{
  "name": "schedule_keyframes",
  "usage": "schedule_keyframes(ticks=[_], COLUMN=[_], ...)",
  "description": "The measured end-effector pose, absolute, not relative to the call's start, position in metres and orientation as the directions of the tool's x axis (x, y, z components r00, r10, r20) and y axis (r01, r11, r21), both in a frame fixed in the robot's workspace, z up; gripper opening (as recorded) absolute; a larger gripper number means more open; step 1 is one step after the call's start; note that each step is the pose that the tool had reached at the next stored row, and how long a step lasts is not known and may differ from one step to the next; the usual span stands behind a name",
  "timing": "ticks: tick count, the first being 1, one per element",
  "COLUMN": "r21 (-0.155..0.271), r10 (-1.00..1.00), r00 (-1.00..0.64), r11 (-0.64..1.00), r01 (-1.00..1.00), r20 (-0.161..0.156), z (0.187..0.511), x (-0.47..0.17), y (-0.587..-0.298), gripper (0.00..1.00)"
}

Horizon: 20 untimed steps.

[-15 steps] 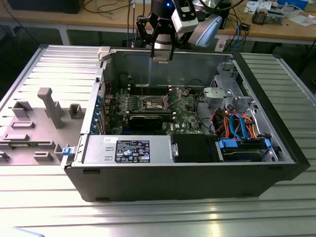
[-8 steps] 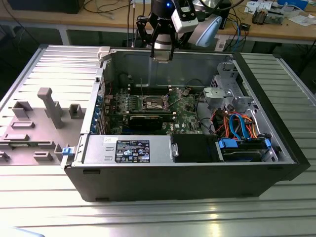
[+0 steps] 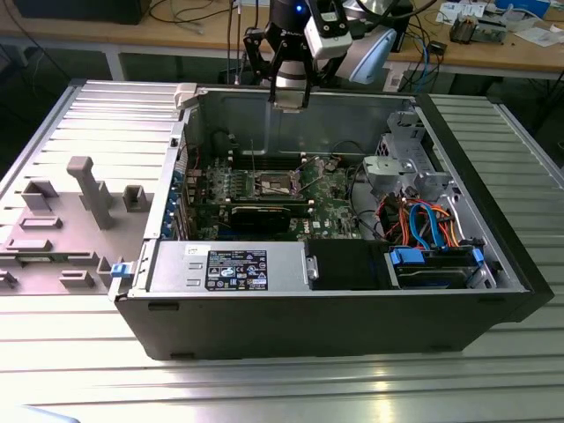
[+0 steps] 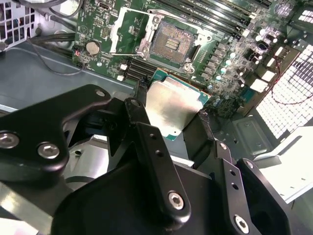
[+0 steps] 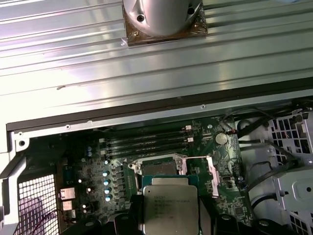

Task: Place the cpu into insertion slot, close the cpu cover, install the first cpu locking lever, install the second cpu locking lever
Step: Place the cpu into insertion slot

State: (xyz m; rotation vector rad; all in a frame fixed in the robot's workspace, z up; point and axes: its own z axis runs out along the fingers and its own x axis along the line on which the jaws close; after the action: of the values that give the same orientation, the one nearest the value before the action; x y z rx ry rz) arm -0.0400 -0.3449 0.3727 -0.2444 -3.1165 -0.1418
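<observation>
The gripper [image 4: 172, 103] is closed on the cpu [image 4: 178, 98], its two black fingers [image 4: 139, 105] pressed against opposite edges of the chip, and in both wrist views the dull metal top faces the camera. In the exterior view the gripper [image 3: 291, 92] hangs over the back wall of the open computer case [image 3: 308, 326], which lies on its side on a ribbed metal table [image 3: 264, 388]. The cpu [image 5: 170, 210] is clear of the green circuit board [image 4: 98, 63], in the air above it, and in the first wrist view it overlaps the near edge of the insertion slot [image 5: 159, 168]. The insertion slot [image 4: 171, 43] is bare, its dark centre uncovered (the long black memory slots [image 5: 146, 142] run just beyond it). The cpu cover [image 4: 115, 34] is swung open and lies tilted beside the slot, with green board showing through its window.
</observation>
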Motion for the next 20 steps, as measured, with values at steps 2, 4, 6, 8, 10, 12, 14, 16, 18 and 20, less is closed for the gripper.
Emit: schedule_keyframes(ticks=[2,4,6,8,10,12,14,16,18,20], r21=[0.089,0.089,0.089,0.089,0.089,0.089,0.089,0.089,0.089,0.089], r10=[0.18,0.203,0.242,0.263,0.263,0.263,0.263,0.264,0.28,0.301], r00=[-0.983,-0.979,-0.97,-0.965,-0.965,-0.965,-0.965,-0.964,-0.96,-0.953], r11=[0.979,0.975,0.966,0.961,0.961,0.961,0.961,0.96,0.956,0.949], r01=[0.181,0.204,0.242,0.263,0.263,0.263,0.263,0.264,0.28,0.301], r20=[0.019,0.019,0.019,0.019,0.019,0.019,0.019,0.019,0.019,0.019], z=[0.3726,0.3725,0.3723,0.3722,0.3722,0.3722,0.3722,0.3722,0.3721,0.3721], x=[-0.04,-0.04,-0.04,-0.04,-0.04,-0.04,-0.04,-0.04,-0.04,-0.04], y=[-0.3449,-0.3449,-0.3449,-0.3449,-0.3449,-0.3449,-0.3449,-0.3449,-0.3449,-0.3449], gripper=[0.54,0.54,0.54,0.54,0.54,0.54,0.54,0.54,0.54,0.54])
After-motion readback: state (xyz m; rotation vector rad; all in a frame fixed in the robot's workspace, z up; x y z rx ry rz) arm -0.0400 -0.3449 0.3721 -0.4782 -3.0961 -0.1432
